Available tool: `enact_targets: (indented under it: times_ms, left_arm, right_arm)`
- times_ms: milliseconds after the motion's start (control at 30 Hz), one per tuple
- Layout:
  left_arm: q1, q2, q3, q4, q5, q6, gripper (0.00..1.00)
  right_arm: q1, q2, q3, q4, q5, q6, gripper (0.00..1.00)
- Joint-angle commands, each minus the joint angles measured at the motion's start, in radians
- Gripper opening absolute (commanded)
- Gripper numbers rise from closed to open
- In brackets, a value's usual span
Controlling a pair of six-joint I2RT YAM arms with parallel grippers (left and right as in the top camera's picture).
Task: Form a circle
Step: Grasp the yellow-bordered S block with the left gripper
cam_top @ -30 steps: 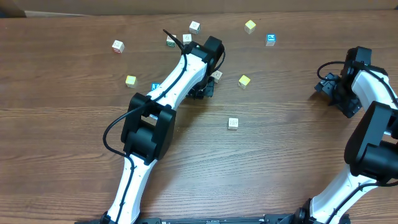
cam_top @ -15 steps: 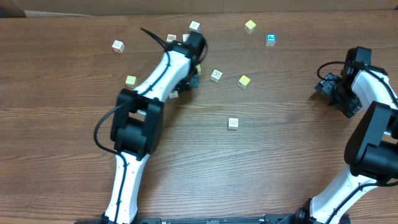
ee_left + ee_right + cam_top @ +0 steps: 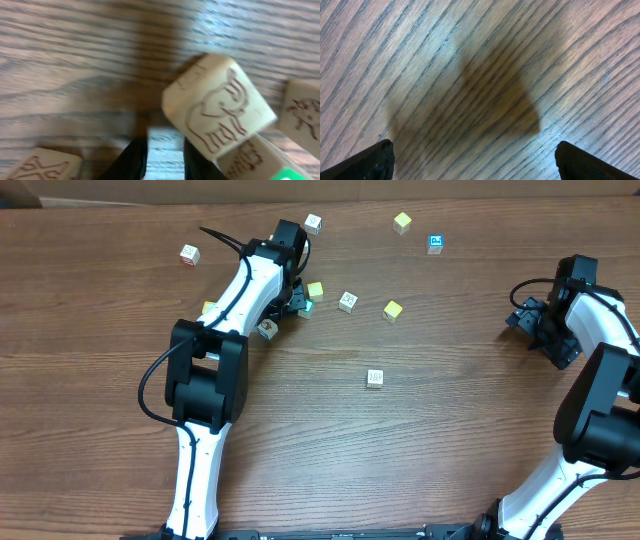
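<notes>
Placing step: left fingers (image 3: 131,161) slightly apart over bare table, empty, at the part-built circle (image 3: 314,290) on the far tabletop (image 3: 450,430); right fingers (image 3: 372,161) wide apart, idle; next needs a clean move without nudging the picture cube (image 3: 215,112).

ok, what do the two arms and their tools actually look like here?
Both match: the left arm and right arm have white tubular links joined by blocky black joint housings. A black cable loops off the left arm's elbow. The left tool and right tool are black throughout. No markings legible.
</notes>
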Motion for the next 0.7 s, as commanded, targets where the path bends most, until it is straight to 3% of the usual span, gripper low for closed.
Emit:
enact_targets:
  times_ms: [0,233,667]
  left_arm:
    - [-0.034,0.011,-0.029,-0.006,0.099,-0.014,0.25]
    - [-0.074,0.012,-0.029,0.049,0.109,-0.013,0.27]
    - [-0.145,0.011,-0.029,0.196,0.109,0.028,0.39]
  right_arm:
    - [0.001,-0.027,-0.004,0.003,0.003,0.003,1.00]
    - [0.001,-0.027,-0.004,0.003,0.003,0.003,1.00]
    - [0.001,-0.027,-0.004,0.003,0.003,0.003,1.00]
